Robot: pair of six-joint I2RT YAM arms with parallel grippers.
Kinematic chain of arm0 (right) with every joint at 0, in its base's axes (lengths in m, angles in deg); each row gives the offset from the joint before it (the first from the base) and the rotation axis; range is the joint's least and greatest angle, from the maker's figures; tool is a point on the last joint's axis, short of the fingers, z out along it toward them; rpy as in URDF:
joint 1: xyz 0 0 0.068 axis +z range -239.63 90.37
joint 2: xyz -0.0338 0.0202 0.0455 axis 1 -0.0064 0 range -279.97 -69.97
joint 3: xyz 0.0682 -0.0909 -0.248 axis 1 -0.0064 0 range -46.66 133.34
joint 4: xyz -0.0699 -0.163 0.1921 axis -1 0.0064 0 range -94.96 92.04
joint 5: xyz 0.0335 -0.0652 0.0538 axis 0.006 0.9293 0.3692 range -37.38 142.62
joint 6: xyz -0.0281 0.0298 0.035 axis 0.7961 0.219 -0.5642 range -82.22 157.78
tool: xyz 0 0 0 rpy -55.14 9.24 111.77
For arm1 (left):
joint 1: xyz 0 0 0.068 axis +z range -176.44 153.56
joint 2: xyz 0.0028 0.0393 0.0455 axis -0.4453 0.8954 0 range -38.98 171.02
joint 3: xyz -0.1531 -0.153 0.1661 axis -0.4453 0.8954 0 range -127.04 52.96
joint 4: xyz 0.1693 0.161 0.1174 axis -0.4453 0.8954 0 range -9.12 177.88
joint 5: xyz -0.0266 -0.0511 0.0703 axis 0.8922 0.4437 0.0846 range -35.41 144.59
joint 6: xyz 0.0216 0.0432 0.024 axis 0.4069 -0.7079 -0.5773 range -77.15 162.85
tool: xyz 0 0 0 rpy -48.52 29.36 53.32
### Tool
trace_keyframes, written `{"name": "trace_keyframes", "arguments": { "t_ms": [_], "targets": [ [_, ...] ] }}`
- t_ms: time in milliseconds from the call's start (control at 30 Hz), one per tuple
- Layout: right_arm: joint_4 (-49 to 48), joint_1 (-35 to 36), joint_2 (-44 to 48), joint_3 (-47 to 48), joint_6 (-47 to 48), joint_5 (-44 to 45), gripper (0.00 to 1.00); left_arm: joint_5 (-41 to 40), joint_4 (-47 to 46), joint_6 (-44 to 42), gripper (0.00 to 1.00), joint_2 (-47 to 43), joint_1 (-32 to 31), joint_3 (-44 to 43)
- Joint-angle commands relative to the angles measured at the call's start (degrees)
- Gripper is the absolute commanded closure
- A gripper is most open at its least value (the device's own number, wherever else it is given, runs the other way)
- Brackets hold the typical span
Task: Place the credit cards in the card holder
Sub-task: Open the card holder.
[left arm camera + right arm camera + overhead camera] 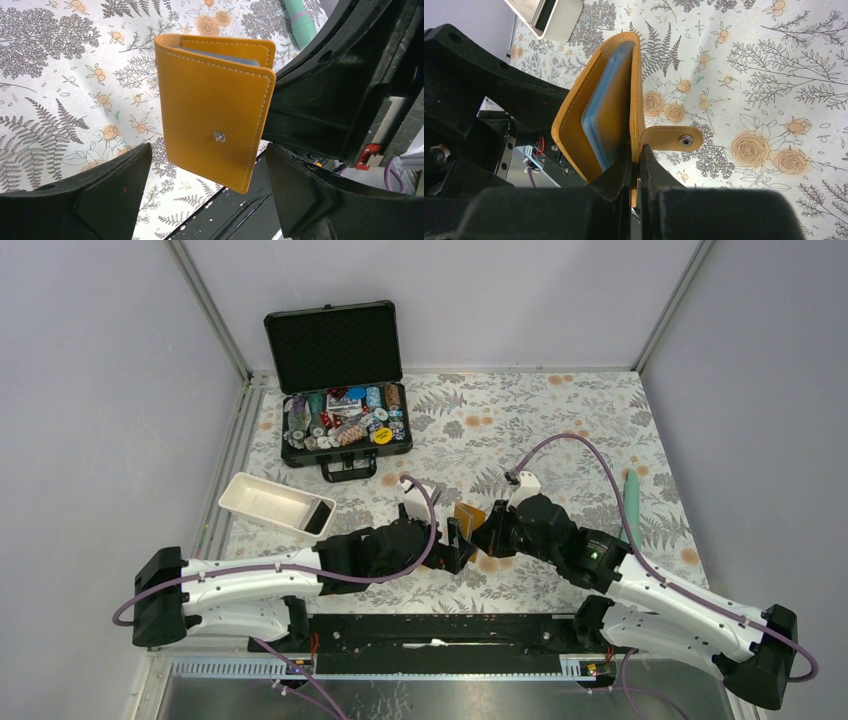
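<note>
The orange card holder [470,514] hangs half open above the table's middle, held upright. My right gripper [635,165] is shut on its back flap beside the snap tab [674,140]; pale blue sleeves [599,120] show inside. My left gripper [207,187] is open, its fingers [115,192] spread on either side of the holder's front flap [212,110] without touching it. One black credit card [318,518] lies in the right end of the white tray [262,500]. No pale card shows.
An open black case [340,400] with poker chips and boxed cards stands at the back left. A teal rolled-up mat [632,502] lies at the right of the flowered cloth. The two arms meet close together in the middle.
</note>
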Motion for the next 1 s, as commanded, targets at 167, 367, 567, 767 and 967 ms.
{"name": "trace_keyframes", "arguments": {
  "t_ms": [167,367,567,767,967],
  "targets": [
    [-1.34,0.08,1.46,2.44,-0.61,-0.58,1.0,1.05,-2.14,1.72,0.25,-4.67,1.55,2.84],
    [-1.34,0.08,1.47,2.25,-0.78,-0.93,1.0,1.46,-1.5,1.77,0.35,-8.09,2.97,4.78],
    [-1.47,0.07,1.58,2.25,-0.75,-1.36,1.0,2.58,-1.21,1.86,0.51,-9.42,4.17,5.87],
    [-3.1,0.08,2.0,1.42,-1.0,-2.78,1.0,2.25,-0.99,2.0,0.65,-9.93,4.55,6.27],
    [-3.9,0.08,2.69,0.19,-1.29,-2.33,1.0,2.34,-0.26,2.19,0.91,-9.51,4.74,5.86]
  ]
}}
